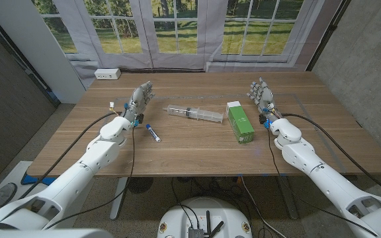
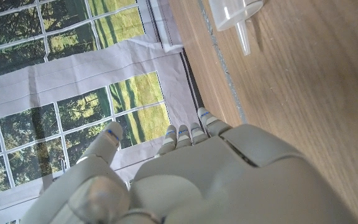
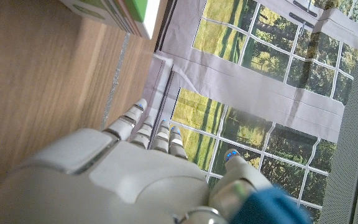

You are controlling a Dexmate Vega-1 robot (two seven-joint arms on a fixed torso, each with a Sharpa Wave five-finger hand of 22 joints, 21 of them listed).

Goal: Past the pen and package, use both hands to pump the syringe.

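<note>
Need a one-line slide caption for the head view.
Both open hands, left and right, flank the untouched syringe, pen and green package.

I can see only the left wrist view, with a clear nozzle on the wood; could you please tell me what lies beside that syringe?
Observer: A green package lies to the right of the syringe, apart from it.
Operator: Thank you. Is there a pen too?
Observer: Yes, a pen with a blue cap lies nearer the robot, by the left hand.
Operator: And is the right hand holding anything?
Observer: No, the right hand holds nothing, just right of the package.
</note>
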